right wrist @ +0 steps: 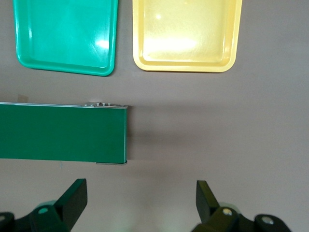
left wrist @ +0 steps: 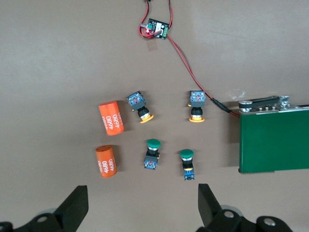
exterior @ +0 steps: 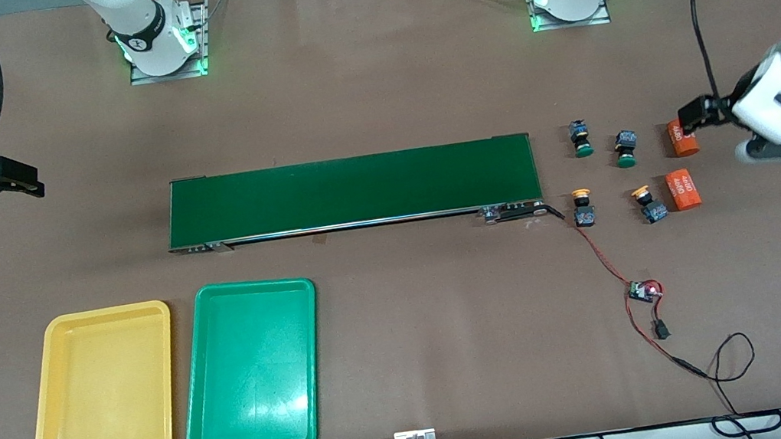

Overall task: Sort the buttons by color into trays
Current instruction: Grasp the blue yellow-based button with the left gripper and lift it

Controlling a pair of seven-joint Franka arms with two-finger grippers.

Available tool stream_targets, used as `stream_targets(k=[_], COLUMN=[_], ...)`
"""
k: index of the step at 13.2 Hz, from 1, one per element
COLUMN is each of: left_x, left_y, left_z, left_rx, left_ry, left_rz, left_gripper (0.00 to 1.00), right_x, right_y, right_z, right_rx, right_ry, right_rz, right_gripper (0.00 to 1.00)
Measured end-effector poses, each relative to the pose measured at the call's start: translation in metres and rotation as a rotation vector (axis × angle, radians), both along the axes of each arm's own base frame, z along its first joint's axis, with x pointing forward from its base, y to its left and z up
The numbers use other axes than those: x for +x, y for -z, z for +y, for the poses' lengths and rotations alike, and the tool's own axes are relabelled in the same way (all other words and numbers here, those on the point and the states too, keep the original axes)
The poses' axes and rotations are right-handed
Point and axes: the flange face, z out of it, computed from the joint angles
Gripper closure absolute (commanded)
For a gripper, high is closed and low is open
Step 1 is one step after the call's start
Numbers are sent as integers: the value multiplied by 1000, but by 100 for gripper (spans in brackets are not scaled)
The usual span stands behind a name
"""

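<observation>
Left wrist view looks straight down between the spread, empty jaws of the left gripper (left wrist: 142,205), which hangs over the table at the left arm's end. Just ahead of those jaws lie two green-capped buttons (left wrist: 151,154) (left wrist: 187,163); past them lie two yellow-capped buttons (left wrist: 139,107) (left wrist: 196,106). Two orange cylinders (left wrist: 111,117) sit beside the buttons, and the conveyor belt (left wrist: 273,138) ends near them. The right gripper (right wrist: 141,200) — jaws also wide, nothing between them — hovers over bare table at the belt's far end, with the green tray (right wrist: 65,35) and yellow tray (right wrist: 186,34) ahead, side by side and empty.
</observation>
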Motion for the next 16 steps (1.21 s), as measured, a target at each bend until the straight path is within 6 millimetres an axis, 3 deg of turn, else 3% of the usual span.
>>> stream_targets(k=[5,9,13,16], left_x=[26,42,14,-15], left_y=[97,190,261,308], left_z=[-2,-27,-65,-66], left_rx=[1,-23,-58,-74], left_ry=[-13,-35,-110,-114], left_rz=[130,9,-113,-151], left_gripper=[0,0,0,0], right_x=[0,1,1,1], right_y=[4,6,7,7], right_z=[19,20,20,21], right_rx=[-20,-21,-22,-22], right_ry=[-40,-42,-43,-43], right_rz=[8,12,13,14], right_gripper=[0,0,0,0])
